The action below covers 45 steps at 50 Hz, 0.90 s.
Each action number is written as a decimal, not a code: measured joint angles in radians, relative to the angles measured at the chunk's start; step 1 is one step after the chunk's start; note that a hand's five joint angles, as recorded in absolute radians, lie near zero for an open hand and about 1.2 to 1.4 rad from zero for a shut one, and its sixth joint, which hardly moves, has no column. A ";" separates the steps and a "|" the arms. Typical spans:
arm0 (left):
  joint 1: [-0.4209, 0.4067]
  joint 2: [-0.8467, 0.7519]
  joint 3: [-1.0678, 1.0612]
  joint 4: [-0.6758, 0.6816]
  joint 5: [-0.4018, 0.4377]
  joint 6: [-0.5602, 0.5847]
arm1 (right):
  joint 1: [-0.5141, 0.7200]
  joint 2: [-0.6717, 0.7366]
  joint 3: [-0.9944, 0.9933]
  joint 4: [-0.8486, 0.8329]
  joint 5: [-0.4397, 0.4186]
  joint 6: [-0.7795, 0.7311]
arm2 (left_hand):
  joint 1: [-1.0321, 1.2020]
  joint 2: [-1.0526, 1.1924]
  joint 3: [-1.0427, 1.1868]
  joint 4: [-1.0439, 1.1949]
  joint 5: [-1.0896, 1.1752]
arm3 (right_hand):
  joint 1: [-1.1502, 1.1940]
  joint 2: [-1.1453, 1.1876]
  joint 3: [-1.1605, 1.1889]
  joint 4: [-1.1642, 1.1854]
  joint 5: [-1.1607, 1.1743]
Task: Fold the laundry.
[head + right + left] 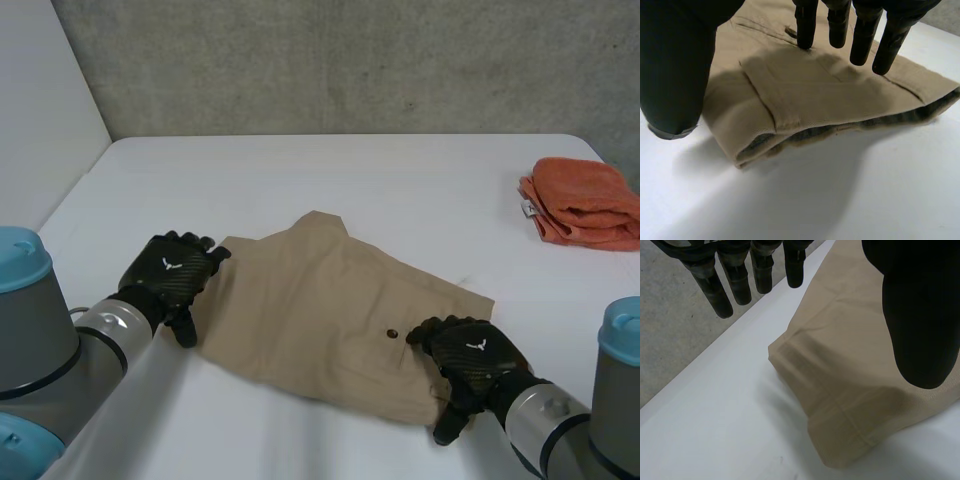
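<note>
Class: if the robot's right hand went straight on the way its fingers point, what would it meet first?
The beige trousers: the right hand points across them, fingers seemingly just above the cloth.

No lettering is legible (just a white emblem (168, 265) on the left hand (158, 282) and right hand (470, 365)).

White table (350, 170); grey wall (350, 60).

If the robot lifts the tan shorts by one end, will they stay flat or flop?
Probably flop: the shorts are soft cloth lying in loose layers that would likely unfold. They look light, though the doubled hem seems a bit stiffer. Pushed on the smooth table, they'd likely bunch up rather than slide whole.
</note>
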 measured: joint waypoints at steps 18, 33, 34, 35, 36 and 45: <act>0.000 0.023 -0.013 0.002 0.000 0.000 | -0.054 -0.066 0.009 -0.156 0.126 -0.122 | 0.000 0.000 0.000 0.000 0.000 | 0.307 0.922 0.853 0.937 0.870; 0.001 0.049 -0.022 0.002 0.000 0.000 | -0.343 -0.081 -0.086 -0.143 0.048 -0.675 | 0.000 0.000 0.000 0.000 0.000 | 0.307 0.941 0.869 0.937 0.873; 0.001 0.049 -0.023 0.002 0.000 0.000 | -0.342 -0.079 -0.099 -0.141 0.046 -0.683 | 0.000 0.000 0.000 0.000 0.000 | 0.307 0.941 0.869 0.937 0.873; 0.001 0.049 -0.023 0.002 0.000 0.000 | -0.337 -0.075 -0.121 -0.138 0.042 -0.692 | -0.001 0.000 0.000 0.000 0.000 | 0.307 0.941 0.871 0.937 0.873; 0.001 0.049 -0.023 0.002 0.000 0.000 | -0.332 -0.074 -0.133 -0.135 0.040 -0.695 | -0.001 0.000 0.000 0.000 0.000 | 0.307 0.941 0.871 0.937 0.873; -0.003 0.052 -0.011 0.016 -0.001 -0.002 | -0.134 -0.031 -0.322 -0.118 -0.051 -0.694 | -0.002 0.000 0.000 0.000 0.000 | 0.307 0.941 0.917 0.939 0.873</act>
